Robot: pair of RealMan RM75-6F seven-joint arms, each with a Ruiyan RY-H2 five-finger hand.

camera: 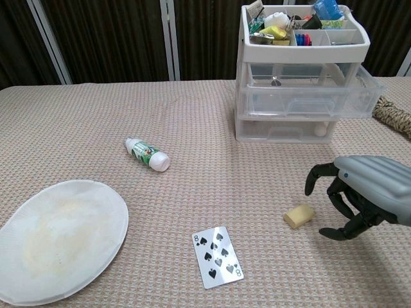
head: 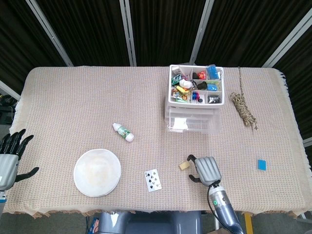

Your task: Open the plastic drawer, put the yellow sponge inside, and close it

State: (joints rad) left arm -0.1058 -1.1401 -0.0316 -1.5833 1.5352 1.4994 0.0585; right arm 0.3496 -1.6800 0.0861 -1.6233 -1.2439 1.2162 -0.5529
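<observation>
Near the front edge of the desk (head: 68,92), my right hand (head: 206,169) hovers just beside the yellow sponge (head: 184,165), fingers (camera: 319,174) curled apart and holding nothing. That sponge lies on the cloth, right of the playing card (head: 152,180). Behind it, the plastic drawer (camera: 308,99) sticks out of its unit, middle level. My left hand (head: 10,156) hangs spread and empty off the desk's left edge.

A table (head: 73,97) draped in a beige woven cloth carries a clear plastic drawer unit (head: 194,109), a yellow sponge (head: 184,165), a small bottle (head: 123,132), a white plate (head: 97,172), a playing card (head: 152,180), coiled rope (head: 243,109) and a small blue object (head: 262,165).
</observation>
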